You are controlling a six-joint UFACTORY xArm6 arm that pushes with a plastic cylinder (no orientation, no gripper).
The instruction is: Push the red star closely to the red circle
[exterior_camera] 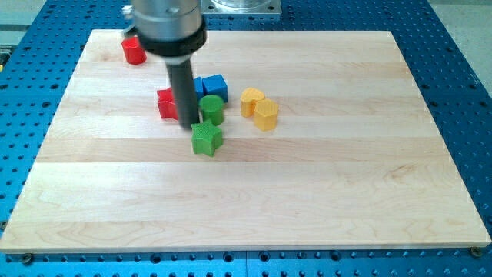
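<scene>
The red star (165,104) lies left of the board's middle, partly hidden behind my dark rod. My tip (188,124) rests on the board just right of and slightly below the red star, touching or nearly touching it. The red circle (134,51) sits near the board's top left corner, well apart from the star. The green star (206,139) lies just below and right of my tip, and the green circle (212,109) is just to its right.
A blue cube (214,85) and a second blue block, mostly hidden behind the rod, sit above the green circle. Two yellow blocks (251,101) (266,115) lie touching to the right of the cluster. The wooden board (307,200) rests on a blue perforated table.
</scene>
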